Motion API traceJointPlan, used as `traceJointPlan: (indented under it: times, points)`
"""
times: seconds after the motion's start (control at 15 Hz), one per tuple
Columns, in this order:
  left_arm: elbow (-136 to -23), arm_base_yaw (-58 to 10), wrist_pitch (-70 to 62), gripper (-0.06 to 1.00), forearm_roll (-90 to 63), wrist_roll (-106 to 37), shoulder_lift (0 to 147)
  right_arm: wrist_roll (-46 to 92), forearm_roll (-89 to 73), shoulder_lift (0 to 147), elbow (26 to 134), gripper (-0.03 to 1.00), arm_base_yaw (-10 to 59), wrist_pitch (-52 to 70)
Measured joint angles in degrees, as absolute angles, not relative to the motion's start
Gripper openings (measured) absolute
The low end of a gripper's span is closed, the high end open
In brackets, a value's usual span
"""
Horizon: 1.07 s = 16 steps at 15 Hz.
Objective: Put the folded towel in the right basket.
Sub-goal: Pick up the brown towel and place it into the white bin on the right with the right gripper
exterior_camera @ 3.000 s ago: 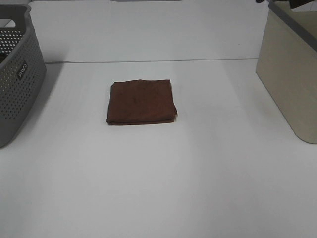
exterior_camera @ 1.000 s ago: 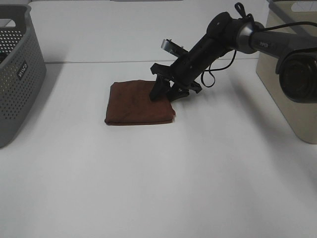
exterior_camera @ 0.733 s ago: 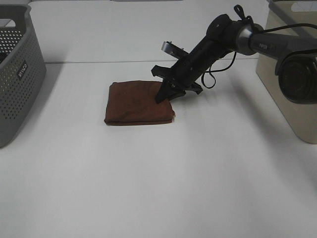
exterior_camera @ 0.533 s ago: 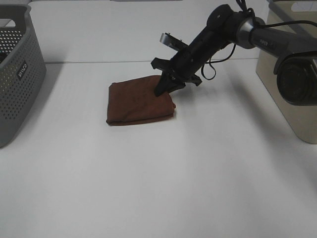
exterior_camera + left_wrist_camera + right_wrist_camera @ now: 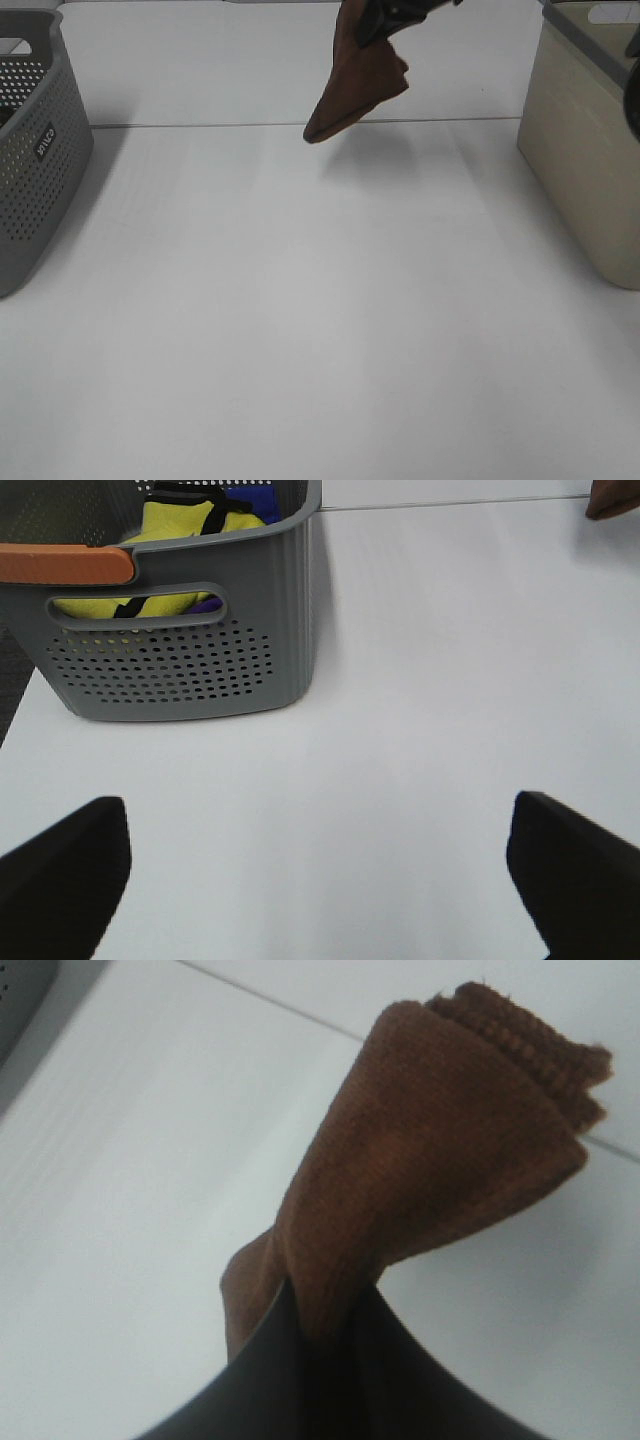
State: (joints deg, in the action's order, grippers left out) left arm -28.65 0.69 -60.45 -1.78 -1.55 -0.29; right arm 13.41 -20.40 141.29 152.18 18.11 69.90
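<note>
The folded brown towel (image 5: 358, 82) hangs in the air at the top middle of the exterior high view, well above the table. My right gripper (image 5: 385, 12) is shut on its upper edge, mostly cut off by the frame's top. In the right wrist view the towel (image 5: 420, 1180) droops from between the dark fingers (image 5: 330, 1380). The beige right basket (image 5: 590, 150) stands at the right edge, right of the towel. My left gripper (image 5: 315, 865) is open and empty, its fingertips (image 5: 60, 865) spread wide over bare table.
A grey perforated basket (image 5: 35, 150) stands at the left edge; the left wrist view shows it (image 5: 180, 650) holding yellow and blue items. The white table (image 5: 320, 320) stretches between the two baskets.
My right gripper closed on the towel's right edge and lifted it off the table, up and slightly right. The towel now hangs folded in a drooping wedge.
</note>
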Motion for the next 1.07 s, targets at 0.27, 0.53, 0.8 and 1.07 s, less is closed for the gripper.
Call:
traceJointPlan:
  times: [0.27,0.53,0.8,1.07]
  points:
    - [-28.6,0.7,-60.4,0.97,-1.8,-1.5,-0.3,13.4,-13.5,132.1,151.9,0.07,14.4,70.0]
    - [-28.6,0.7,-60.4,0.97,-1.8,-1.5,-0.3,13.4,-12.5,123.7,146.0,0.07,6.7,70.0]
    - [-28.6,0.7,-60.4,0.97,-1.8,-1.5,-0.3,13.5,-12.0,115.6,135.4,0.07,-4.1,70.1]
    - [-28.6,0.7,-60.4,0.97,-1.8,-1.5,-0.3,13.5,-13.6,114.6,129.5,0.07,-12.6,70.1]
